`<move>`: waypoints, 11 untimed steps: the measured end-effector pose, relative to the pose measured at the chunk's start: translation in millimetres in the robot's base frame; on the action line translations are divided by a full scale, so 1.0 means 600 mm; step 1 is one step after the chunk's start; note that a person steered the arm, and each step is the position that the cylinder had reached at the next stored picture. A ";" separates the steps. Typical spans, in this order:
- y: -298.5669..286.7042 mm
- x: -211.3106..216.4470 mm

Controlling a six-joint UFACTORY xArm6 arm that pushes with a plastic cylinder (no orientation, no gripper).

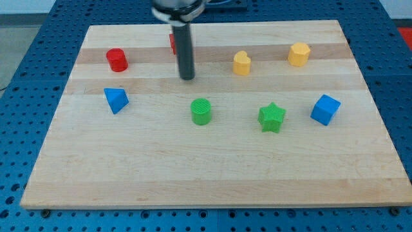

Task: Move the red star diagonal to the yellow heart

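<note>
A red block (pixel 172 42), likely the red star, peeks out at the left of the rod, mostly hidden behind it near the view's top. My tip (pixel 187 78) rests on the board just below and right of that red block. The yellow heart (pixel 241 63) stands to the right of the tip, well apart from it.
A red cylinder (pixel 117 60) stands at the upper left, a yellow hexagon (pixel 299 54) at the upper right. A blue triangle (pixel 116 100), a green cylinder (pixel 201 111), a green star (pixel 271 117) and a blue cube (pixel 325 109) form a lower row on the wooden board (pixel 212 180).
</note>
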State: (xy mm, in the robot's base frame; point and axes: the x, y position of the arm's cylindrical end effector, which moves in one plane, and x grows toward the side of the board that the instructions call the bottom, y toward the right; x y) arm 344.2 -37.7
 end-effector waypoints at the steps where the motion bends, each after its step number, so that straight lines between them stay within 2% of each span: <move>1: 0.063 -0.063; 2: 0.097 -0.141; 3: 0.079 -0.201; 4: -0.007 -0.216; 5: -0.079 -0.183; 6: -0.070 -0.178; 7: -0.012 -0.189; 8: -0.011 -0.177; 9: -0.124 -0.174; 10: -0.244 -0.141; 11: -0.244 -0.138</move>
